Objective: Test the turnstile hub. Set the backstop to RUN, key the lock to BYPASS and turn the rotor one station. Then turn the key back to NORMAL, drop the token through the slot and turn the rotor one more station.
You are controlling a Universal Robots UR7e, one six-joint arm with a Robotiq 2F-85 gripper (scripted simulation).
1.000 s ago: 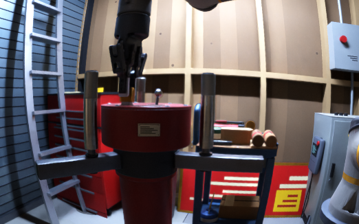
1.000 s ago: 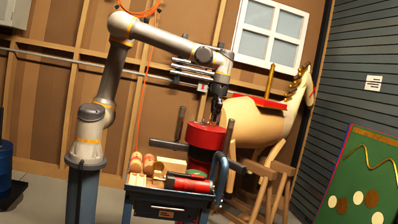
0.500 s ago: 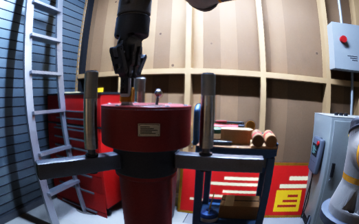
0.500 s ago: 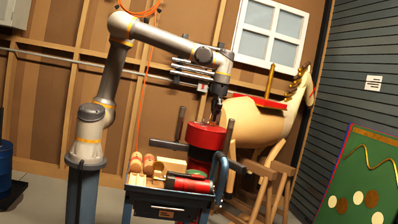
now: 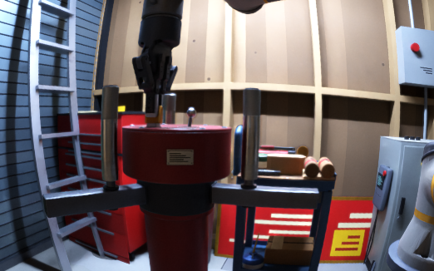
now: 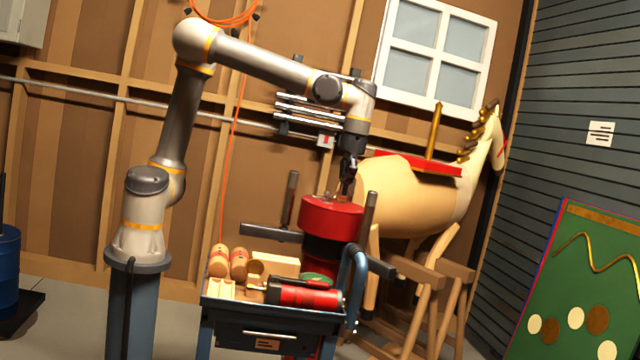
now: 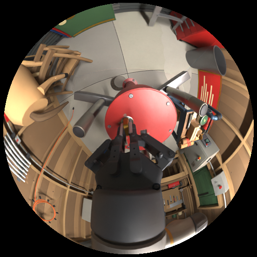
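The orange key (image 5: 153, 116) stands on top of the red turnstile hub (image 5: 176, 153), mostly hidden between the fingers. In the wrist camera the key (image 7: 125, 125) sits near the middle of the hub's round lid (image 7: 141, 115). A small ball-topped lever (image 5: 191, 113) stands on the lid to the right of the key. Grey rotor arms with upright posts (image 5: 109, 137) (image 5: 250, 137) stick out from the hub's dark band. A token (image 6: 255, 267) lies on the cart tray. My gripper (image 5: 154, 109) (image 7: 125, 124) comes straight down onto the lid and is closed on the key.
An upright rotor post (image 5: 169, 107) stands just right of my fingers. A blue cart (image 6: 273, 304) with a red cylinder, wooden blocks and rolls stands beside the hub. A wooden carousel horse (image 6: 416, 197) is behind it. A ladder (image 5: 54, 124) and red cabinet stand on the other side.
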